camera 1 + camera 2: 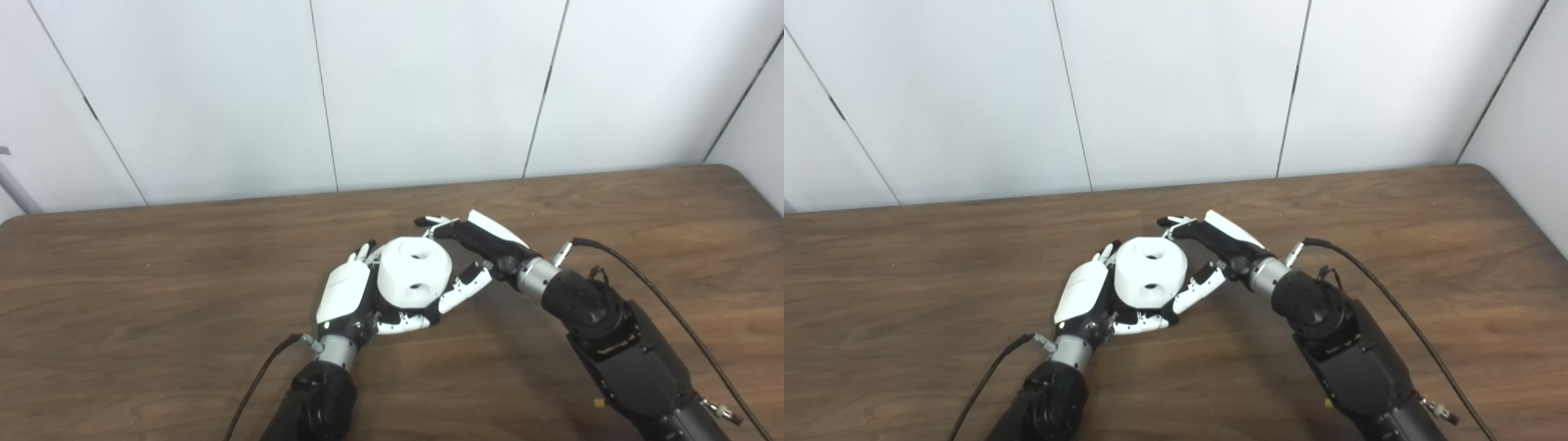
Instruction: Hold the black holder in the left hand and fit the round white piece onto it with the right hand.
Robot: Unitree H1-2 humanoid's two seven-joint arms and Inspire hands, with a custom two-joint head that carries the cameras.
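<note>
The round white piece (413,272), thick with one hole in its top face and one in its front side, sits between both hands at the middle of the table. My left hand (344,293) is curled around its left and lower side. Only a dark sliver under the piece shows there, so the black holder is almost wholly hidden. My right hand (476,250) comes in from the right. Its fingers (436,223) reach over the piece's far edge and its thumb (465,288) lies against the near right side. In the right eye view the piece (1150,272) looks the same.
The brown wooden table (153,294) ends at a white panelled wall (429,92) behind. A black cable (664,300) loops off my right forearm, and another cable (257,380) trails from my left wrist.
</note>
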